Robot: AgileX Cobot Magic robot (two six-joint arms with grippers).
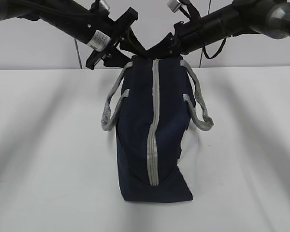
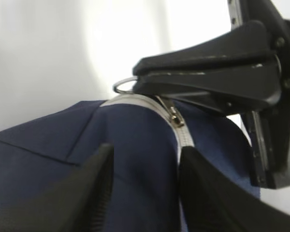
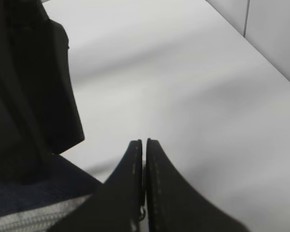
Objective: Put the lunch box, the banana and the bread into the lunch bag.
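Note:
The navy lunch bag (image 1: 140, 135) stands on the white table, and its grey zipper (image 1: 153, 145) runs closed along the top. My left gripper (image 1: 127, 54) is at the bag's far top end. In the left wrist view its fingers (image 2: 104, 159) straddle the navy fabric (image 2: 63, 145), which fills the gap between them. My right gripper (image 1: 159, 52) is shut on the zipper's metal ring pull (image 2: 123, 84). In the right wrist view (image 3: 144, 142) its jaws are pressed together with metal between them. The lunch box, banana and bread are out of view.
Grey webbing handles (image 1: 111, 111) hang down on both sides of the bag. The white table (image 1: 48, 145) extends left and right of it. A white wall (image 1: 34, 48) stands behind the table.

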